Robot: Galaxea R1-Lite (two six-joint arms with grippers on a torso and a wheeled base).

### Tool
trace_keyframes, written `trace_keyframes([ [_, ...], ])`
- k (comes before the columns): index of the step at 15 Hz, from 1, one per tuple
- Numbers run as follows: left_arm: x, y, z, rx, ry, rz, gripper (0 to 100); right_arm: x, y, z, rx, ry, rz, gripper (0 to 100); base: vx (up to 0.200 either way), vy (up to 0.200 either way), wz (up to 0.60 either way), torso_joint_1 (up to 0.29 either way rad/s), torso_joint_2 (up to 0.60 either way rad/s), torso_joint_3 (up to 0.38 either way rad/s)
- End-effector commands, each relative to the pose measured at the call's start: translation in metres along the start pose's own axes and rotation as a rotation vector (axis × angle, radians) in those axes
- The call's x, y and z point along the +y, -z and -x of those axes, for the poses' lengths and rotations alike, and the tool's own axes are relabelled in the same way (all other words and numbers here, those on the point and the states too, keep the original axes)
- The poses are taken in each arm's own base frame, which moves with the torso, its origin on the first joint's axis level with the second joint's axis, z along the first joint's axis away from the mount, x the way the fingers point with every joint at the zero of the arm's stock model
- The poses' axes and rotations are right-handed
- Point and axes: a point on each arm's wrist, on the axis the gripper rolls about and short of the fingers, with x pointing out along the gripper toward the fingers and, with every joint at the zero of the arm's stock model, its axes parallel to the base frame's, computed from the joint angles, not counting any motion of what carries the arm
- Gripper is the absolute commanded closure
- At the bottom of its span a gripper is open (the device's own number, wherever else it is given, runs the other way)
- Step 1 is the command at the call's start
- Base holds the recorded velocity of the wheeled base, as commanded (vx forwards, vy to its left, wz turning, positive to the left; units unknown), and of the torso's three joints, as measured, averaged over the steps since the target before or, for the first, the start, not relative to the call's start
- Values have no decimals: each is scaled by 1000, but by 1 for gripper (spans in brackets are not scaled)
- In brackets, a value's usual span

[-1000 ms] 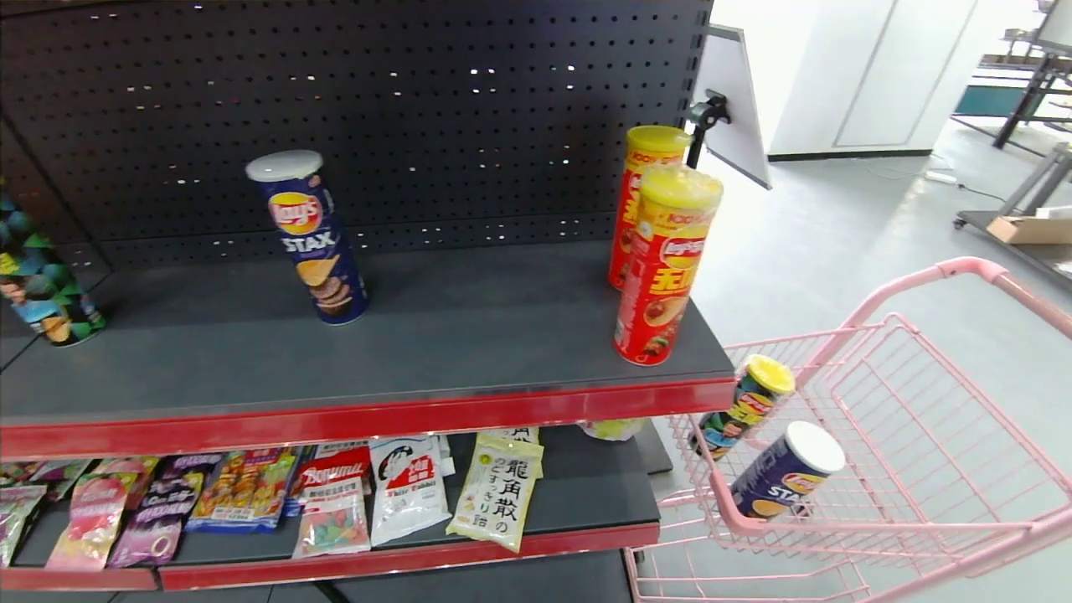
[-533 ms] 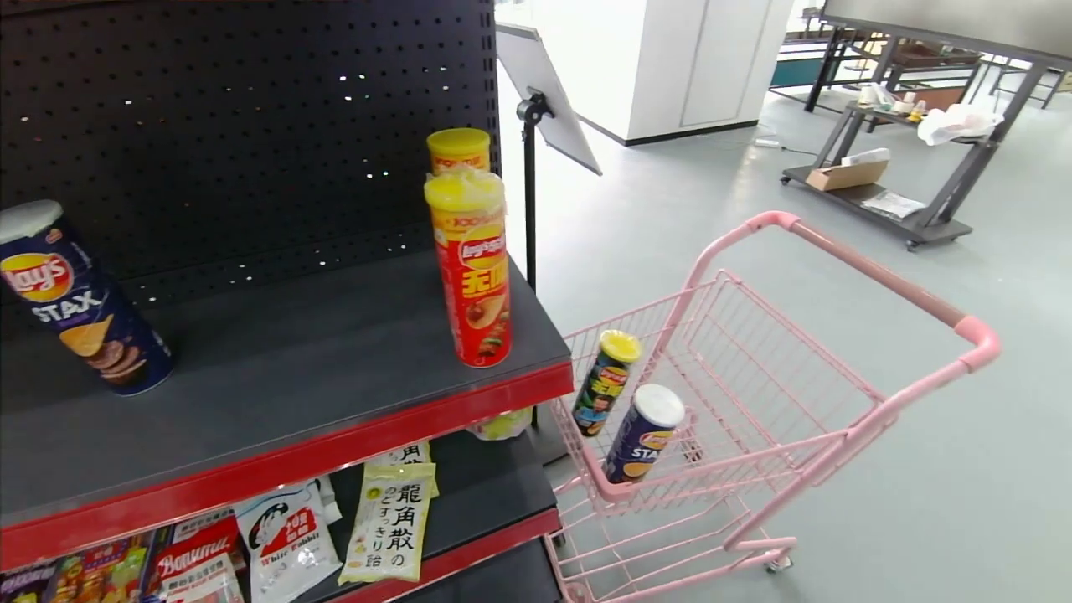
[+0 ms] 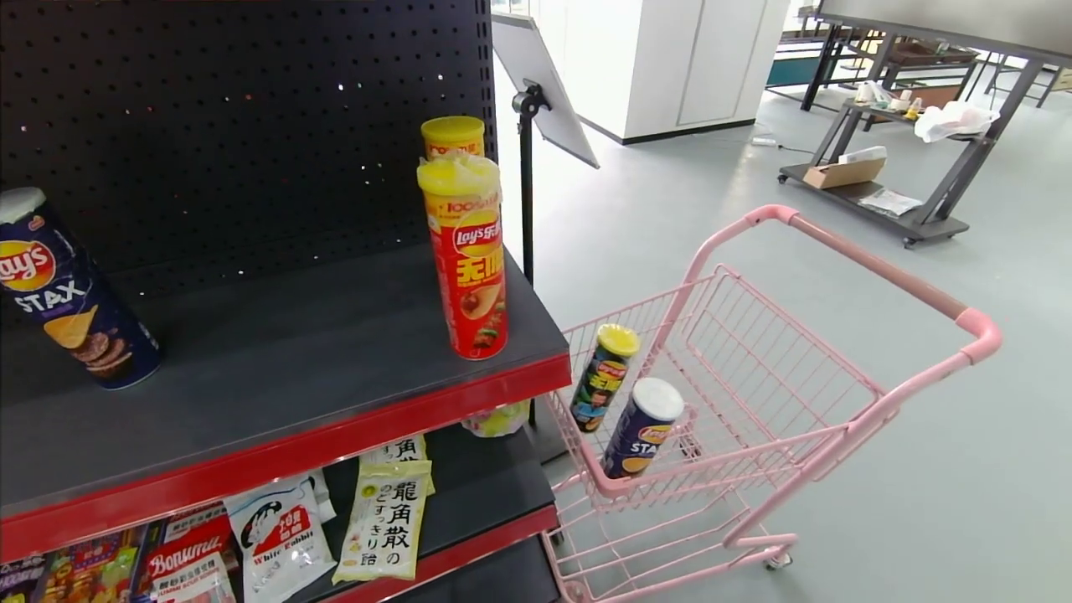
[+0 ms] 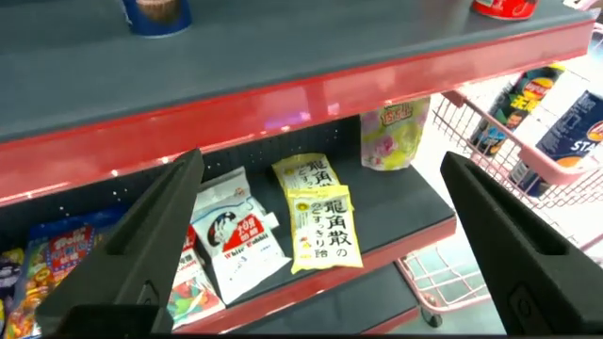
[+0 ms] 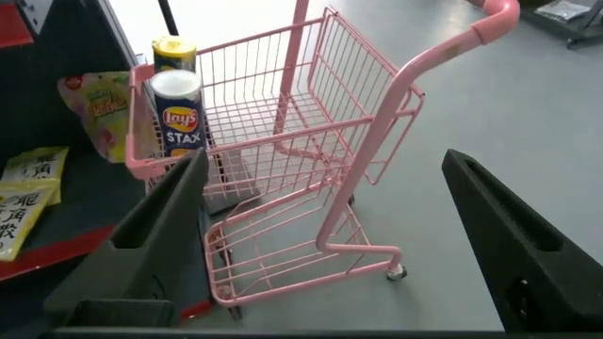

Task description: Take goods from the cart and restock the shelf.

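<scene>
A pink cart (image 3: pixel 837 435) stands to the right of the shelf (image 3: pixel 293 360). Two chip cans lean in its near corner: a dark blue one with a white lid (image 3: pixel 641 427) and a yellow-lidded one (image 3: pixel 605 377). On the upper shelf stand a red can (image 3: pixel 469 260), a second red can behind it (image 3: pixel 453 138), and a blue can (image 3: pixel 67 293) at the left. My left gripper (image 4: pixel 322 162) is open, facing the lower shelf. My right gripper (image 5: pixel 325 158) is open and empty, facing the cart (image 5: pixel 377 122), where the blue can (image 5: pixel 179 118) and the yellow-lidded can (image 5: pixel 174 52) show.
Snack bags (image 3: pixel 385 519) lie on the lower shelf, also seen as bags (image 4: pixel 316 212) by the left wrist. A board on a stand (image 3: pixel 536 75) rises just behind the shelf's right end. Open grey floor (image 3: pixel 963 502) lies right of the cart; a trolley (image 3: pixel 879 193) stands far back.
The head camera has swung right, so the shelf slid left and the whole cart came into view. The cans on the shelf and in the cart have kept their places.
</scene>
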Motion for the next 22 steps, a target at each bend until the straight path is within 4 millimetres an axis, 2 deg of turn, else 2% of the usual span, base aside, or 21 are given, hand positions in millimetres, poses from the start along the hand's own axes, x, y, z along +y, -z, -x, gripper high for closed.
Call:
trace_keyframes([
  [1, 0, 0, 0, 1, 0, 0, 0, 0, 0, 0, 0, 0, 1, 0, 0, 0, 0, -144, 349, 203],
  [7, 0, 0, 0, 1, 0, 0, 0, 0, 0, 0, 0, 0, -1, 0, 0, 0, 0, -158, 393, 229],
  [19, 0, 0, 0, 1, 0, 2, 0, 0, 0, 0, 1, 0, 1, 0, 0, 0, 0, -183, 531, 342],
  [22, 0, 0, 0, 1, 0, 2, 0, 0, -1, -1, 11, 7, 32, 0, 0, 0, 0, -59, 204, 147],
])
